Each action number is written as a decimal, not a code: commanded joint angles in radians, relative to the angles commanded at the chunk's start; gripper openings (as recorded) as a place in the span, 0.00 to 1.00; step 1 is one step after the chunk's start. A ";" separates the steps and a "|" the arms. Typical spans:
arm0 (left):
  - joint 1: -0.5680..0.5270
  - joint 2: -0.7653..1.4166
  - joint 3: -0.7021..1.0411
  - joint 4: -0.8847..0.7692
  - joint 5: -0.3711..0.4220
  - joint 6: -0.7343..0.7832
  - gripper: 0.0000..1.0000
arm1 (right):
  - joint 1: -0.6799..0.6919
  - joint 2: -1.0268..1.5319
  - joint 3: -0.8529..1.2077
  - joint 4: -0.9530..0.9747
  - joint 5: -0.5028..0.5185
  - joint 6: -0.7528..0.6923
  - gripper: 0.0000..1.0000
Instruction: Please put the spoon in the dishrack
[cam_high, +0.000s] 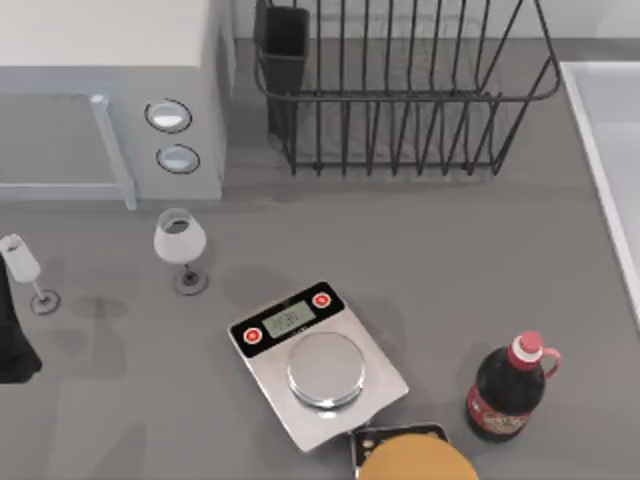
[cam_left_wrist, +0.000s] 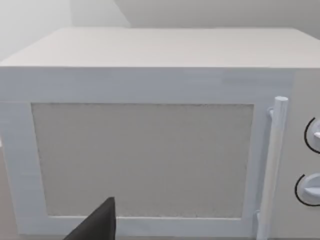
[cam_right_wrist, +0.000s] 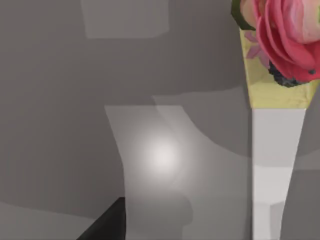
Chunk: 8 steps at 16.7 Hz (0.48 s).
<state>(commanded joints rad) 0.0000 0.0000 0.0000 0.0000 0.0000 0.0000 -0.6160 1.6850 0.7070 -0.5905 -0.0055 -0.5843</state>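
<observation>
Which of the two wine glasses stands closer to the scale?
The larger wine glass, in front of the microwave's knobs, is closer to the scale. The smaller wine glass stands at the table's left edge, farther away.

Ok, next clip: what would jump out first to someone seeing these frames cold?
Probably the big black wire dishrack at the back of the table, with a dark utensil cup at its left corner. Next, the silver kitchen scale at centre front with two red buttons, and the dark red-capped bottle to its right. A white microwave occupies the back left, two wine glasses standing in front of it.
</observation>
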 joint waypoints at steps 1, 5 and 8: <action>0.000 0.000 0.000 0.000 0.000 0.000 1.00 | 0.000 0.000 0.000 0.000 0.000 0.000 0.00; 0.000 0.000 0.000 0.000 0.000 0.000 1.00 | 0.000 0.000 0.000 0.000 0.000 0.000 0.00; 0.000 0.000 0.000 0.000 0.000 0.000 1.00 | 0.000 0.000 0.000 0.000 0.000 0.000 0.00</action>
<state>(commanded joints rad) 0.0000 0.0000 0.0000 0.0000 0.0000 0.0000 -0.6160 1.6850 0.7070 -0.5905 -0.0055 -0.5843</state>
